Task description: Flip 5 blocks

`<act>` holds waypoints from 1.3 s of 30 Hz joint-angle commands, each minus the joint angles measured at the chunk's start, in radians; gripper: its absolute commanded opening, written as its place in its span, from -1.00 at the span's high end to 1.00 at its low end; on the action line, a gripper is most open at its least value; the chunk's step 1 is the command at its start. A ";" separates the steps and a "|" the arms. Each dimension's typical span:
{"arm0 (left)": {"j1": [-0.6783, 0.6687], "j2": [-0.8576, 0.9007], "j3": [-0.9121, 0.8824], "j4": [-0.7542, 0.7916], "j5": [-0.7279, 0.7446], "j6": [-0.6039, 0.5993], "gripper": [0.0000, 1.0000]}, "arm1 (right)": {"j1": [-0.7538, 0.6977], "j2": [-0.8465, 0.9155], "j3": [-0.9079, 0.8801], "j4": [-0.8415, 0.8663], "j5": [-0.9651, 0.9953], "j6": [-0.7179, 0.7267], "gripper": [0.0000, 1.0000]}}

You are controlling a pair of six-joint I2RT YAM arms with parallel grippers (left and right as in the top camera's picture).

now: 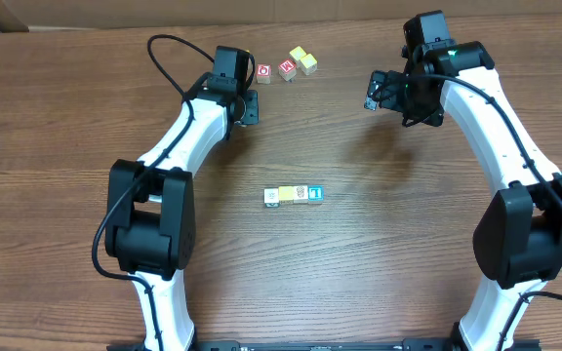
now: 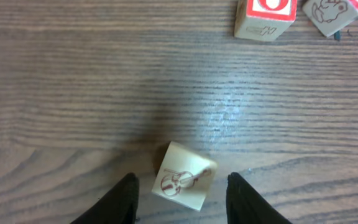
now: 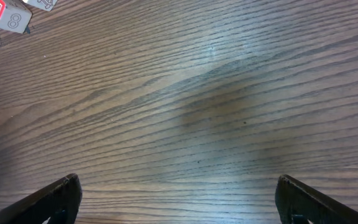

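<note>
- While I cannot read a count of finished flips off the table (image 1: 379, 253), I judge the task about midway: the blocks lie in three separate places, so some handling remains.
- My right gripper (image 3: 179, 208) is spread as wide as it goes and holds nothing. Only bare wood lies under it, and it hangs well apart from every block.
- My left gripper (image 2: 182, 202) is parted, and its fingers (image 2: 122, 202) flank one block without touching it, as far as I can see.
- Well behind that hand, toward my base, a short row of blocks (image 1: 294, 195) sits edge to edge, four as I make it. They look sorted, perhaps already turned.
- Ahead and to the right of my left fingers stand a red cube (image 1: 263, 73) and a second red cube (image 1: 286, 69), not mine to flip. Just past them sit two yellow blocks (image 1: 307, 65).
- The block (image 2: 183, 185) between my left fingers lies askew, with a violin drawing facing up. Nothing bars my grip on it, and the red cubes stand apart.
</note>
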 commanded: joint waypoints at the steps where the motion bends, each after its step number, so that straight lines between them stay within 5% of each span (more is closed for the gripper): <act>1: 0.002 -0.023 0.018 -0.008 -0.005 -0.028 0.14 | 0.001 -0.002 0.008 0.002 -0.006 -0.008 -1.00; 13: 0.002 0.062 0.015 0.009 -0.010 0.033 0.04 | 0.001 -0.002 0.008 0.002 -0.006 -0.008 -1.00; 39: 0.003 -0.003 0.015 0.023 -0.005 0.040 0.49 | 0.001 -0.002 0.009 0.002 -0.006 -0.008 -1.00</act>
